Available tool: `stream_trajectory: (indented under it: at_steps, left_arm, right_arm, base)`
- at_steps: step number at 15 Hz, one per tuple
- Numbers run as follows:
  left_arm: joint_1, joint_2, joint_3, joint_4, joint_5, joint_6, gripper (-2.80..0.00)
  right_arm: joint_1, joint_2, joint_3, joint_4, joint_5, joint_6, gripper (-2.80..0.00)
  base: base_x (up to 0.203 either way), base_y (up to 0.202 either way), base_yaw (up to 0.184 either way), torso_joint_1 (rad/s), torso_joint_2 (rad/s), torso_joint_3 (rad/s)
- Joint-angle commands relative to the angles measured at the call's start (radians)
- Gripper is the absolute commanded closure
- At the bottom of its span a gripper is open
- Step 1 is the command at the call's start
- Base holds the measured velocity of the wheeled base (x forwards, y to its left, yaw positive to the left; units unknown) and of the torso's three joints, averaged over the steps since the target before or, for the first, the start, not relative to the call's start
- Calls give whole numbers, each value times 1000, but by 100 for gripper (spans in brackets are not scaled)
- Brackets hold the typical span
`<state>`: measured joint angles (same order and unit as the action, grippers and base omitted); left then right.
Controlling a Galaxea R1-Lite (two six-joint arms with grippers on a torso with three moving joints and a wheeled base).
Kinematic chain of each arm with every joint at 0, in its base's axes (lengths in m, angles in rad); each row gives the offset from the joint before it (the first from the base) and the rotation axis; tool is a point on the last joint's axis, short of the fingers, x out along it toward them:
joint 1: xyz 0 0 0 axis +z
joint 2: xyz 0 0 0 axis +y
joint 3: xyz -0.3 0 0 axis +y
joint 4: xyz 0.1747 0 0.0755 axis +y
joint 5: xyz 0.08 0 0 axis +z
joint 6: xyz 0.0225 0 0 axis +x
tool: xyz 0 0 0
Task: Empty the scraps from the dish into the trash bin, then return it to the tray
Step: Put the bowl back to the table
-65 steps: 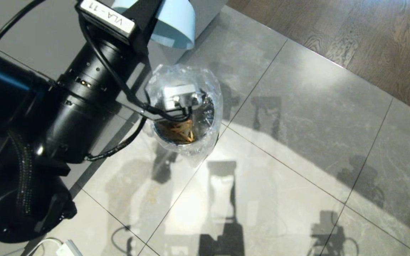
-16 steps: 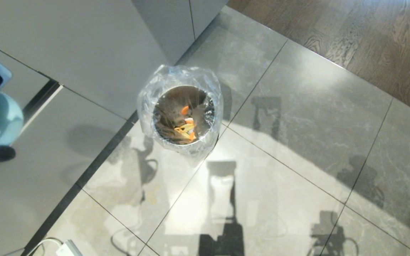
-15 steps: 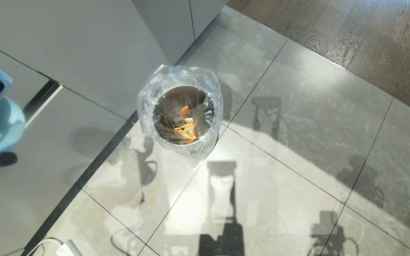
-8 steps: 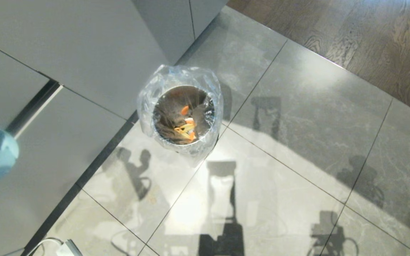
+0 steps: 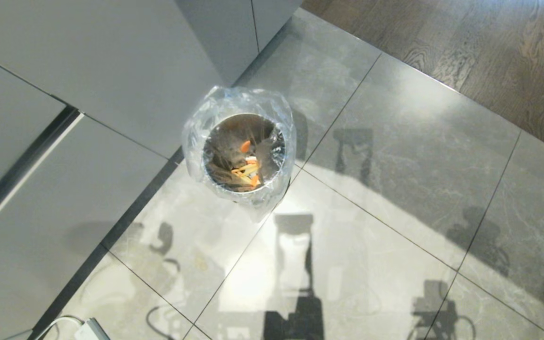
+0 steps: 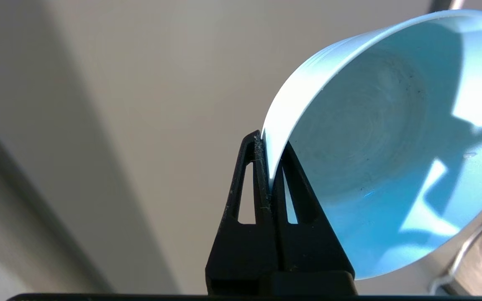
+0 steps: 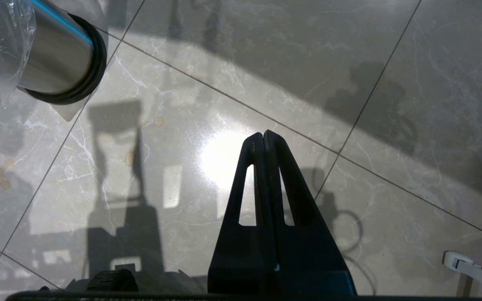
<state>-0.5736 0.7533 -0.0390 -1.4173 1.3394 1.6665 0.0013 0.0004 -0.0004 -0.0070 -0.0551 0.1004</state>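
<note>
the left gripper (image 6: 271, 167) pinches the rim of the empty dish (image 6: 391, 146), right of frame; the scraps (image 5: 246, 169) lie in the trash bin (image 5: 239, 146), centre frame. the right gripper (image 7: 264, 142) hangs closed and empty over the floor (image 7: 349, 62).

I'm seeing glossy grey floor tiles (image 5: 395, 156), wood flooring (image 5: 489, 52) top right, grey cabinet fronts (image 5: 111, 61), white plug (image 5: 90, 329) bottom-left.

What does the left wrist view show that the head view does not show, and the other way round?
Only the left wrist view shows the left gripper, shut on the rim of the dish, whose inside looks empty. Only the head view shows the trash bin on the tiled floor, with the scraps lying inside it. Both seem to share only the plain grey cabinet front, blurred in the wrist view.
</note>
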Motion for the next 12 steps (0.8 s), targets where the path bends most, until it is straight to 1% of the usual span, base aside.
stream_trajectory:
  at_steps: [1, 3, 4, 5, 6, 7, 8, 9, 10, 11, 12]
  left_arm:
    - [83, -54, 38, 37, 6, -64, 0]
    - [106, -69, 39, 124, 6, -142, 0]
    - [120, -86, 39, 186, -5, -182, 0]
    - [141, -95, 39, 239, -30, -222, 0]
    - [180, -103, 39, 313, -71, -294, 0]
    - [220, -111, 39, 399, -123, -393, 0]
    - [250, -117, 39, 490, -189, -502, 0]
    - [281, -127, 39, 604, -291, -631, 0]
    - [311, -139, 38, 719, -426, -753, 0]
    - [343, -158, 36, 813, -559, -847, 0]
    - [396, -190, 37, 899, -679, -911, 0]
  right_arm:
    - [0, 0, 0, -1, 0, 1, 0]
    - [0, 0, -1, -1, 0, 1, 0]
    - [0, 0, 0, -1, -1, 1, 0]
    - [0, 0, 0, -1, -1, 1, 0]
    - [0, 0, 0, -1, 0, 1, 0]
    - [0, 0, 0, -1, -1, 1, 0]
    - [0, 0, 0, -1, -1, 1, 0]
    - [0, 0, 0, -1, 0, 1, 0]
    - [0, 0, 0, -1, -2, 1, 0]
    - [0, 0, -1, -1, -2, 1, 0]
    - [0, 0, -1, -1, 0, 1, 0]
  base:
    - [0, 0, 0, 0, 0, 0]
    - [0, 0, 0, 0, 0, 0]
    - [0, 0, 0, 0, 0, 0]
    - [0, 0, 0, 0, 0, 0]
    - [0, 0, 0, 0, 0, 0]
    - [0, 0, 0, 0, 0, 0]
    - [0, 0, 0, 0, 0, 0]
    - [0, 0, 0, 0, 0, 0]
    - [0, 0, 0, 0, 0, 0]
    - [0, 0, 0, 0, 0, 0]
    - [0, 0, 0, 0, 0, 0]
